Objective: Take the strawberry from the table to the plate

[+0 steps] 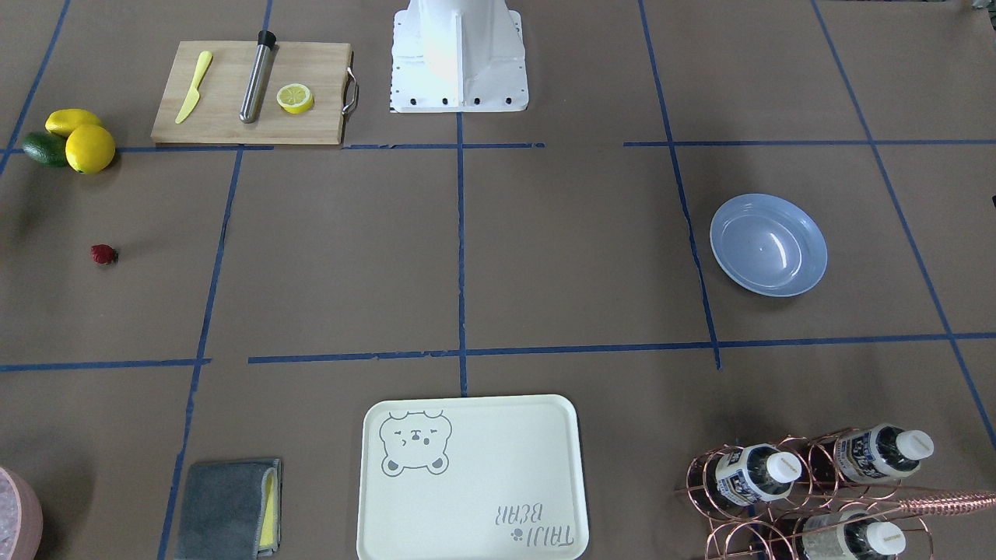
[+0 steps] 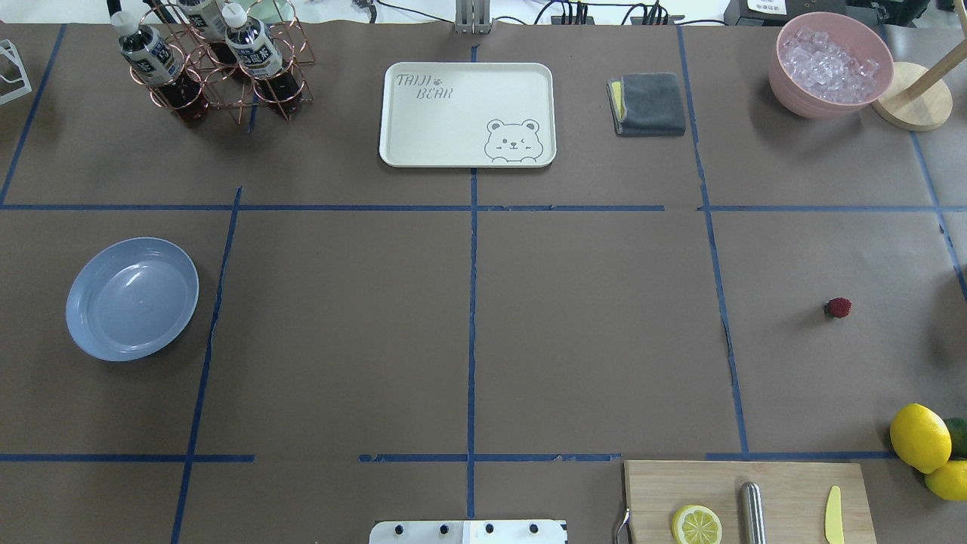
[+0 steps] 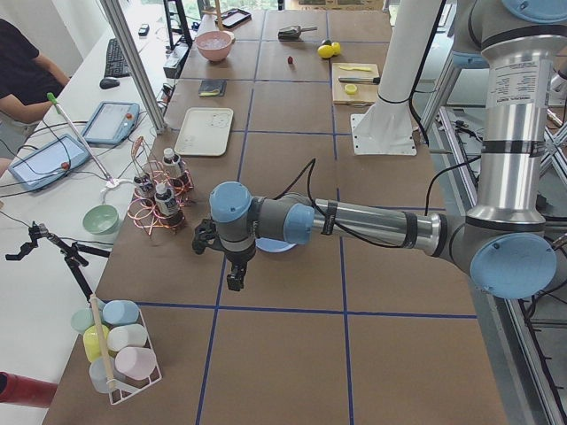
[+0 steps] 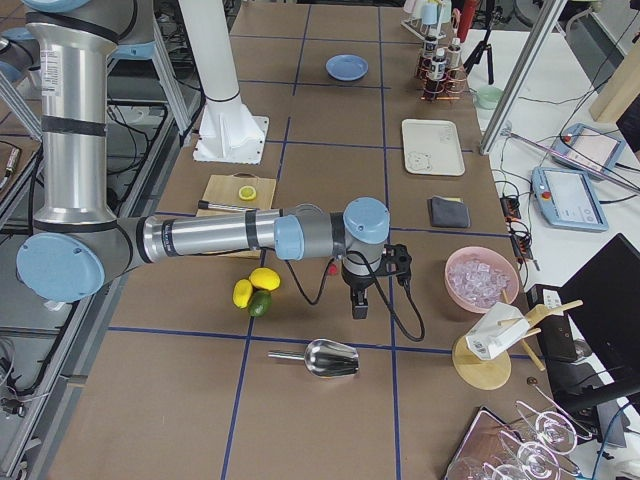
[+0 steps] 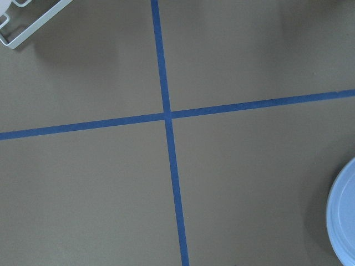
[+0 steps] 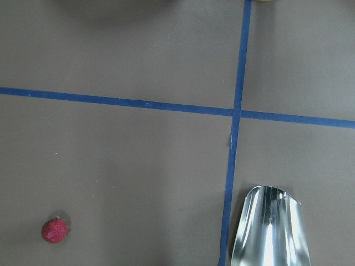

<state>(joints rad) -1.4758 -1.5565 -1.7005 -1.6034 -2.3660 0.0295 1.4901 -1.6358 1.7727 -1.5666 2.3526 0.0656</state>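
The strawberry [image 2: 838, 307] [image 1: 103, 253] lies alone on the brown-paper table [image 2: 589, 325], on the robot's right side. The right wrist view catches the strawberry [image 6: 55, 230] at its lower left. The pale-blue plate [image 2: 132, 298] [image 1: 768, 245] sits empty on the robot's left side, and its rim [image 5: 345, 221] shows at the left wrist view's right edge. My left gripper [image 3: 232, 282] hangs above the table close to the plate, and my right gripper [image 4: 358, 305] hangs beyond the lemons. Each shows only in a side view, and both are open.
A wooden cutting board [image 2: 755, 491] holds a lemon half, a metal rod and a yellow knife. Lemons [image 2: 919, 437] and an avocado lie by it. A bear tray [image 2: 467, 113], a grey cloth [image 2: 648, 103], a bottle rack [image 2: 211, 60], an ice bowl [image 2: 831, 64] and a metal scoop [image 6: 266, 227] are around.
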